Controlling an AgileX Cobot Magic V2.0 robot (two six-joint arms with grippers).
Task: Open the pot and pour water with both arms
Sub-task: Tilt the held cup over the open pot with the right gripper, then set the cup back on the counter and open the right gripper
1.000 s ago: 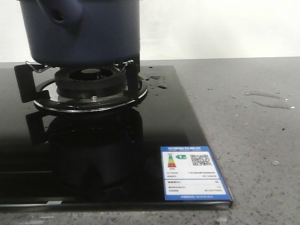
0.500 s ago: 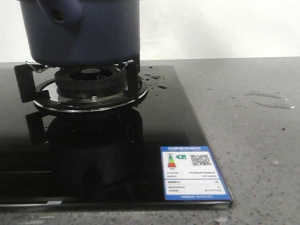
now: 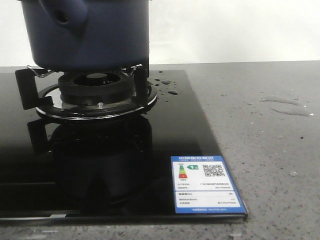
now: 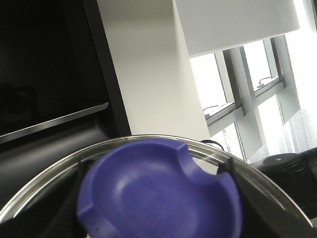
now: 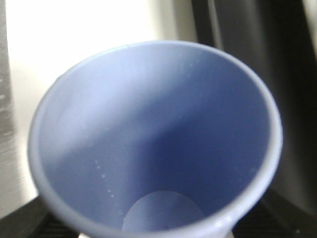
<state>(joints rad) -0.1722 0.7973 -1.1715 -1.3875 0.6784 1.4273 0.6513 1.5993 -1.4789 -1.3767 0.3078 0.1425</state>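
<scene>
The dark navy pot [image 3: 90, 35] stands on the gas burner [image 3: 95, 92] at the back left of the front view, with its top out of frame. Neither gripper shows there. In the left wrist view my left gripper [image 4: 157, 220] is shut on the glass lid [image 4: 44, 183] at its blue knob [image 4: 158, 193] and holds it up facing the room. In the right wrist view my right gripper [image 5: 158, 229] is shut on the light blue cup [image 5: 153, 139], which holds only small droplets [image 5: 106, 186]. Water shows as drops [image 3: 172, 91] on the hob and a thin puddle [image 3: 287, 106] on the counter.
The black glass hob [image 3: 125, 165] has a blue energy label [image 3: 206, 185] at its front right corner. Grey speckled counter [image 3: 270, 165] lies to its right. A white wall is behind.
</scene>
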